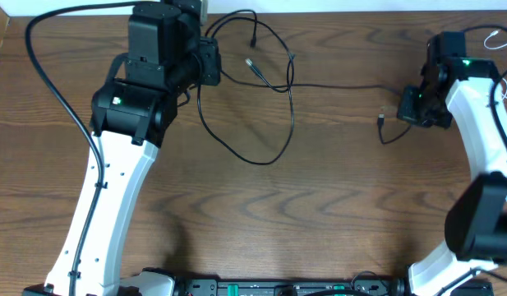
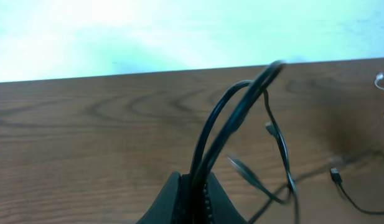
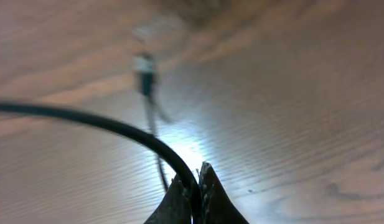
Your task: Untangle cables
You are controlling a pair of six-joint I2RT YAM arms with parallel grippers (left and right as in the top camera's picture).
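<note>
Item: black cable [image 1: 293, 107], a thin cord with small plug ends, held up above the wooden table [image 1: 319, 214] between your two arms. Condition: your left gripper [image 2: 193, 193] is pressed together on a doubled strand of it near the far edge, and the strand arches away from the fingers. Your right gripper [image 3: 196, 190] is pinched on another stretch close to one plug end, low over the wood. Between the two grips the cord runs in slack loops that cross one another at mid-table. I judge the untangling partly done at best, since those crossings are yet to be drawn out. Item: white cable [image 1: 490, 31], at the far right beyond your right arm, apart from the black one as far as shows; little of it is visible. Markings: no brand, label or writing is legible on cords, arms or table.
</note>
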